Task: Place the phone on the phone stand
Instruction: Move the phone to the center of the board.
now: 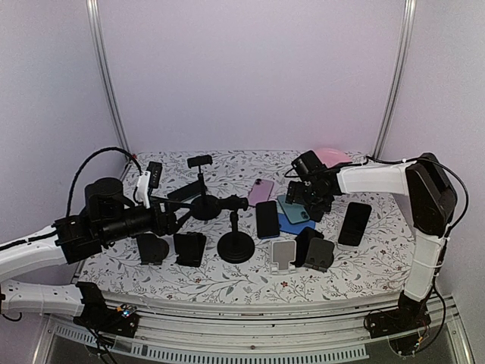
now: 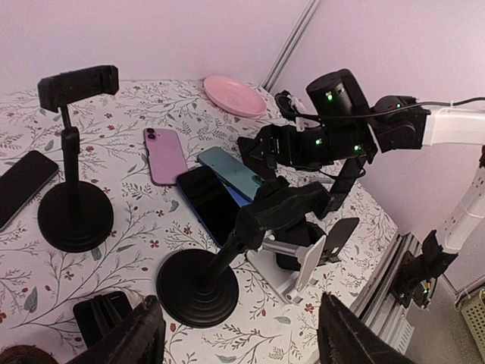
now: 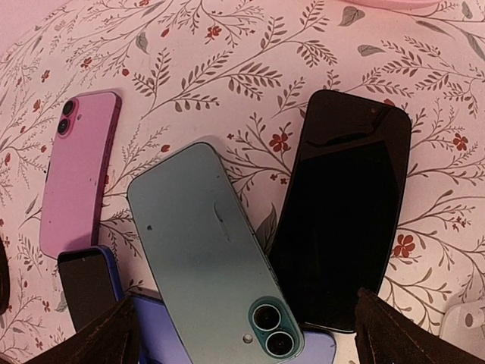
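Looking straight down from the wide-open, empty right gripper point(image 3: 244, 303) onto the teal phone point(image 3: 204, 243), lying diagonal just below, way closer than the also-open left gripper point(image 2: 239, 303).

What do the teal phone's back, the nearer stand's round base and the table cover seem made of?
Teal phone: matte back, likely frosted glass or plastic; soft sheen, no sharp reflection. Stand base: black satin, probably painted metal or hard plastic; faint highlight on its rim. Table cover: printed cloth or vinyl, flat floral pattern, no gloss; cannot tell which.
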Available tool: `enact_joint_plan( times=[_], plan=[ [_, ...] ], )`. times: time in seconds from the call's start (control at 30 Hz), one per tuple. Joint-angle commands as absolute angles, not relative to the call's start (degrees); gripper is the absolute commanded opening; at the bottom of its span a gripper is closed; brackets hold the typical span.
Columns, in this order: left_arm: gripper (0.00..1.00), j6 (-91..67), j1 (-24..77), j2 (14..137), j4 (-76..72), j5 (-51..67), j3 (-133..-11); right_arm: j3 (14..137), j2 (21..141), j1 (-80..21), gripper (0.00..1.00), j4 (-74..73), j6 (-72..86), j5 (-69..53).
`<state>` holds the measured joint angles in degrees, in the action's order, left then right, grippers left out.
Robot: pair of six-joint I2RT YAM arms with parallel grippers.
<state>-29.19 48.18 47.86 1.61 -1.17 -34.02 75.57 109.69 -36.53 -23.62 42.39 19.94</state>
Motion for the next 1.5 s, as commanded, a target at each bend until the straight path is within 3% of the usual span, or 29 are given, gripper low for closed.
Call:
enact_joint_plan(
  times=[0.0,0.67,1.13,1.47],
  plan=[
    [0.69,-29.0,46.8,48.8,-0.3,0.9,-33.8,77.1,111.2,-35.4,0.99,-25.2,43.8,21.2],
    [0.69,-29.5,45.7,48.5,0.3,1.3,-33.8,83.4,120.2,-25.9,0.99,-26.5,42.7,18.7],
    [0.68,-31.1,45.6,48.3,0.7,1.1,-34.1,90.9,128.3,-25.7,0.99,-30.9,37.9,19.3],
    [0.67,-31.5,45.7,49.9,1.0,1.6,-35.3,90.4,128.2,-27.1,0.84,-28.4,36.1,16.8]
  ],
)
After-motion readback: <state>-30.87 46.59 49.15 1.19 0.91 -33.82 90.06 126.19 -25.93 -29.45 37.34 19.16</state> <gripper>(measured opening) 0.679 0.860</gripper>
